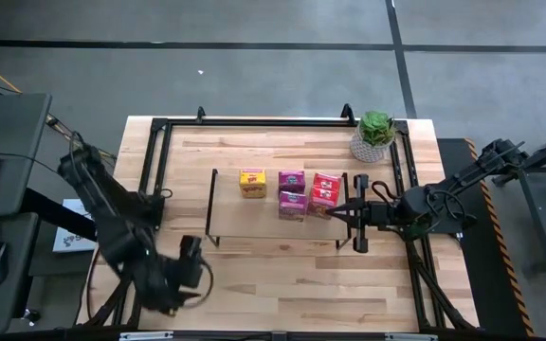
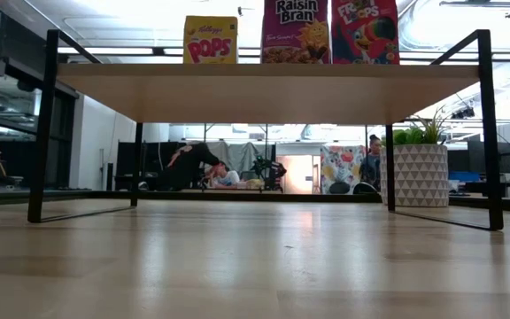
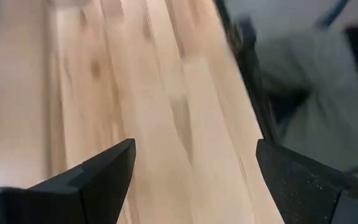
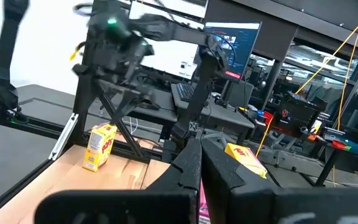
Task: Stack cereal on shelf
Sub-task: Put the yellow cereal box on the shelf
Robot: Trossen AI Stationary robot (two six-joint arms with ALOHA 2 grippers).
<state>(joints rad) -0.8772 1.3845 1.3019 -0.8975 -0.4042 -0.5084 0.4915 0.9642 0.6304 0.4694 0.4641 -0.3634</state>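
The shelf [image 1: 254, 223] stands mid-table, and its board [image 2: 264, 93] spans the low view. On it stand a yellow box [image 1: 252, 183], two magenta boxes [image 1: 292, 180] [image 1: 292, 205] and two red boxes [image 1: 327, 183] [image 1: 322, 200]. The low view shows yellow [image 2: 211, 40], magenta [image 2: 294, 31] and red [image 2: 365, 31] fronts. My right gripper [image 1: 337, 212], shut, reaches level from the table's right, its tips at the near red box. The right wrist view shows the yellow box [image 4: 99, 146] ahead. My left gripper [image 1: 193, 254], open, hovers over bare table [image 3: 166, 124] near the near-left corner. My right gripper has its shut fingertips [image 4: 194, 158] at the near right corner of the near red box [image 1: 328, 206], coming level from the table's right. I cannot tell whether they touch it. A pink sliver [image 4: 201, 202] shows low between the fingers.
A potted green plant [image 1: 375, 133] [image 2: 419, 168] stands at the far right corner inside the black frame [image 1: 254, 121]. Bare wood lies in front of the shelf. People sit in the room beyond the table [image 2: 211, 173]. A second yellow shape [image 4: 246, 158] shows behind my right finger.
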